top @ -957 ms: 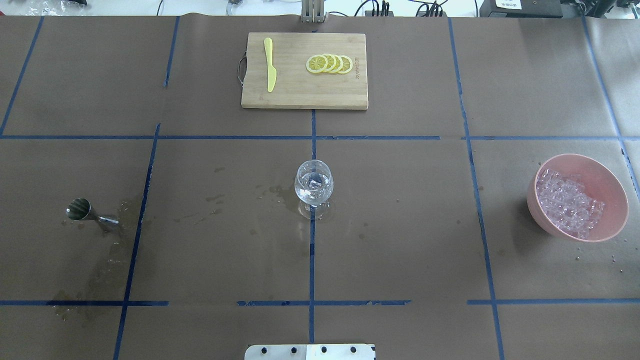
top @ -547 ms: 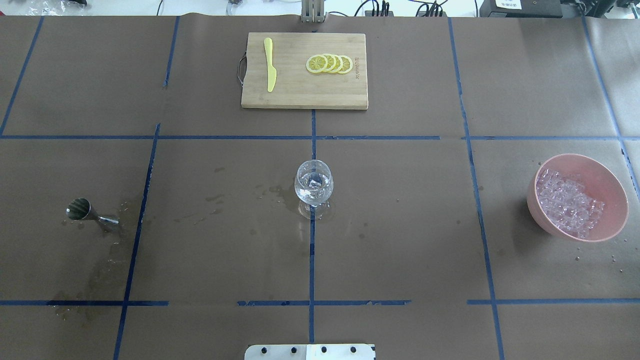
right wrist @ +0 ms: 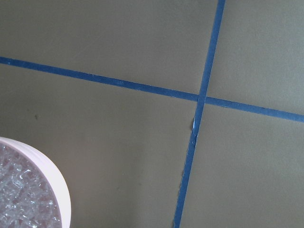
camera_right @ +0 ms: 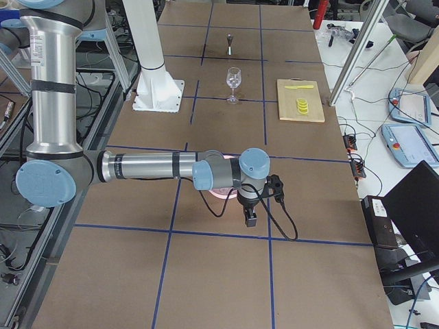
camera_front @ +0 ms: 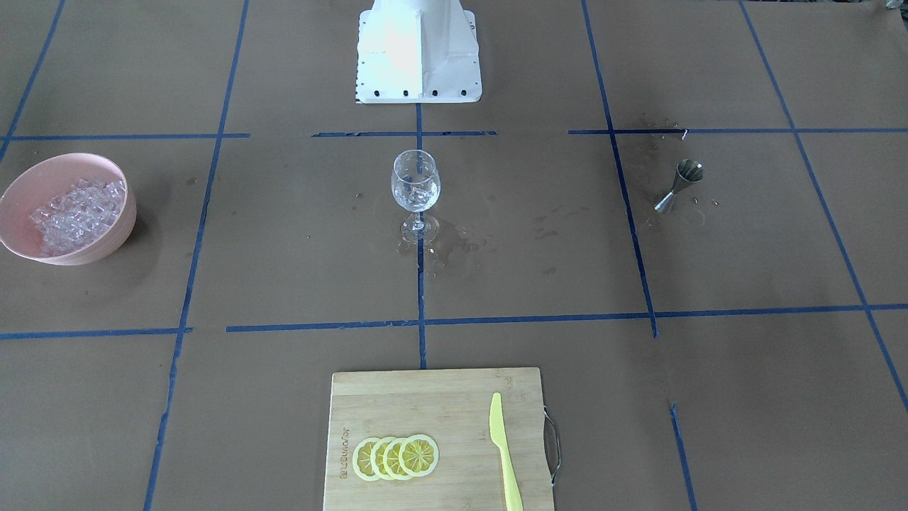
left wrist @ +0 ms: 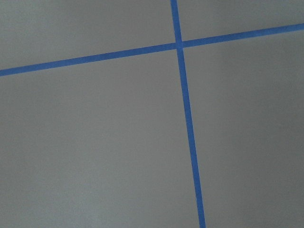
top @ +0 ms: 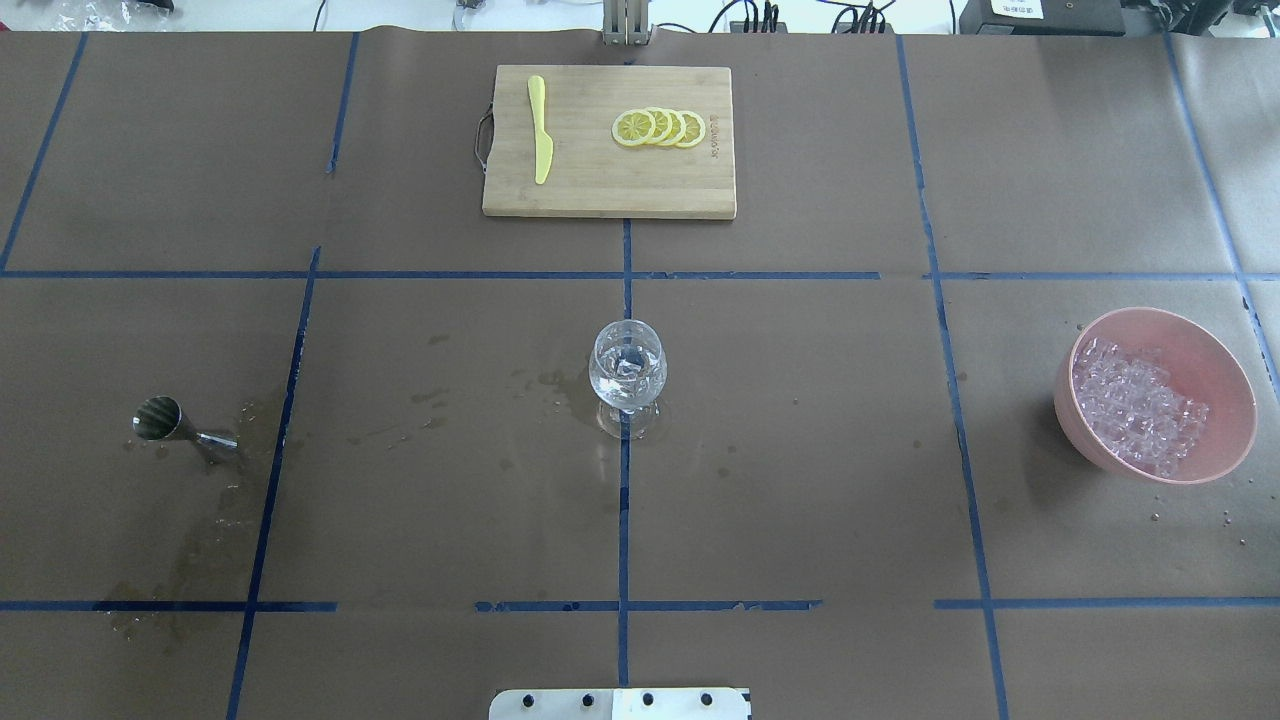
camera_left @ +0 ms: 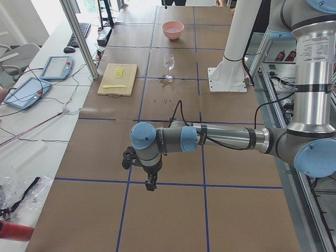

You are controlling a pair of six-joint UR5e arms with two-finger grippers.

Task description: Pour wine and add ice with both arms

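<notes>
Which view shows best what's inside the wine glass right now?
Overhead exterior: it looks down into the wine glass, where ice shows. Front-facing shows it side-on; both side views show it small and distant; the wrist views miss it.

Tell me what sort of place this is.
Most likely a robotics lab staged as a drinks station, not a real bar. A robot arm reaches over a table gridded with blue tape, control tablets sit beside it, and the wine glass looks like a test prop.
</notes>
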